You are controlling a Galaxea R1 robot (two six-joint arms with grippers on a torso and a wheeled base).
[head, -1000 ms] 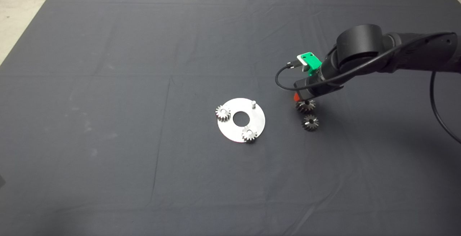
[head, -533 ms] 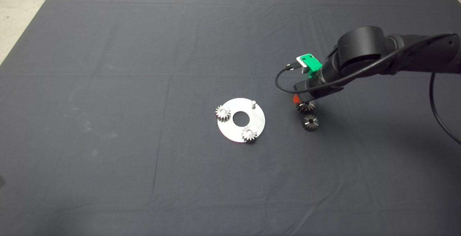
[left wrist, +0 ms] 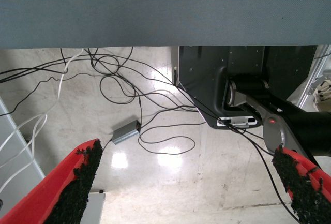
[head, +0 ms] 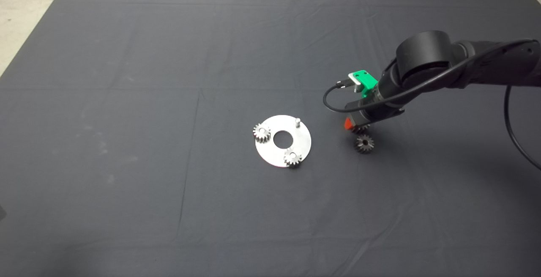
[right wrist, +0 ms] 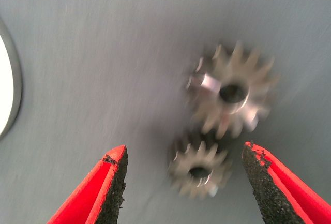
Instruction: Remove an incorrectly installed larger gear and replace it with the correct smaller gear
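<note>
The left gripper [left wrist: 190,182] is parked off the mat [head: 127,209]. Its wrist view looks past the mat edge to a floor with cables [left wrist: 129,94], and its fingers are spread wide with nothing between them. On the mat the round plate [head: 283,152] lies flat. One small gear [head: 292,157] sits at its near edge, another [head: 261,133] at its left edge, and a bare peg [head: 297,121] stands at its far right edge. The smaller gear [head: 364,143] lies flat to the right of the plate, clear of it, with its bore pointing straight up. The larger gear [head: 362,130] lies just beyond the smaller one, also flat with its axis upright. I cannot tell whether their teeth touch. The right gripper [right wrist: 183,152] hangs over the pair, right of the plate. It hides most of the larger gear from above, and its fingers are wide apart and hold nothing.
</note>
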